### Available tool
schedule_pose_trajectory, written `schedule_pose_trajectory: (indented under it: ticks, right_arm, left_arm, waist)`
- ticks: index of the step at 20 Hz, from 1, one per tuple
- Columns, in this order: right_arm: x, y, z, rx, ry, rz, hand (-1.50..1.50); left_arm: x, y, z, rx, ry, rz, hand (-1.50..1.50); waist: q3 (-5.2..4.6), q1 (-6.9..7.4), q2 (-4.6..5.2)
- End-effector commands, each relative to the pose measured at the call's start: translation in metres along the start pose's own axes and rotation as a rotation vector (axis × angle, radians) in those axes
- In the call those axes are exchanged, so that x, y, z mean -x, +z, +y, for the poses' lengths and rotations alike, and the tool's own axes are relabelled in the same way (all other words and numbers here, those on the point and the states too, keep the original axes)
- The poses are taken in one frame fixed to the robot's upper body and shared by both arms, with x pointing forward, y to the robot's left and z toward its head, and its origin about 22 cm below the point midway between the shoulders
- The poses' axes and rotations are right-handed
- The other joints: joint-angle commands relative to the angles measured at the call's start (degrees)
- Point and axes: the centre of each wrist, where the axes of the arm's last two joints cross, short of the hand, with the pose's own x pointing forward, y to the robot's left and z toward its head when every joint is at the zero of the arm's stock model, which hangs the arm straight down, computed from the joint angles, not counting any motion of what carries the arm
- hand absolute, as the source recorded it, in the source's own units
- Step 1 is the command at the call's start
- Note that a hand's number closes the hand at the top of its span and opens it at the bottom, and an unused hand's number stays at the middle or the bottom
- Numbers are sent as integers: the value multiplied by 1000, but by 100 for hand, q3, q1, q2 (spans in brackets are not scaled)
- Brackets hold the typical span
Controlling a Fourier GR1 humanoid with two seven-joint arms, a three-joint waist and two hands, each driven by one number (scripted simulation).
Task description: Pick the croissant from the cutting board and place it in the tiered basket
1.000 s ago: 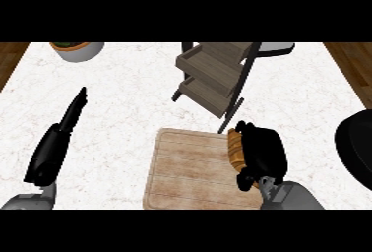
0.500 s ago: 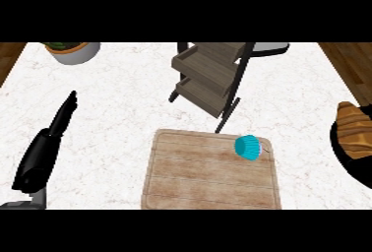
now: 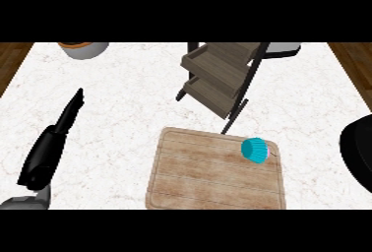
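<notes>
You see the left hand (image 3: 52,142) at the left side of the counter (image 3: 123,113), with its fingers straight and released, pointing away from the robot; it holds nothing. At the right edge of the view only a black round dish shows; the right hand (image 3: 359,155) is out of view, and you cannot tell if its fingers are open or closed.

The croissant does not show anywhere in the view, so you cannot tell where it is. The cutting board (image 3: 210,177) lies in the lower middle of the counter. On its far right corner rests a small cupcake in a blue wrapper (image 3: 255,149), tilted on its side.

Just behind the board stands the tiered basket (image 3: 218,74), a wooden one with two trays in a dark frame. One foot of the frame comes down near the far edge of the board. You can see nothing inside the trays.

At the far left corner of the counter stands a grey pot (image 3: 83,48) with an orange rim.
</notes>
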Motion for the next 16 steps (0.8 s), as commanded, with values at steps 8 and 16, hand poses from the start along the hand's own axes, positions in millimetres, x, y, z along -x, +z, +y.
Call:
schedule_pose_trajectory:
  ticks: [8,16]
  right_arm:
    - [-64,-20,-94,72,-47,-3,150]
    - [-117,-55,-101,40,-111,28,150]
  left_arm:
    - [-3,-7,-8,53,19,-21,0]
    - [-20,-20,-24,73,19,-68,0]
  waist:
    - [-20,384,65]
    - [-39,570,110]
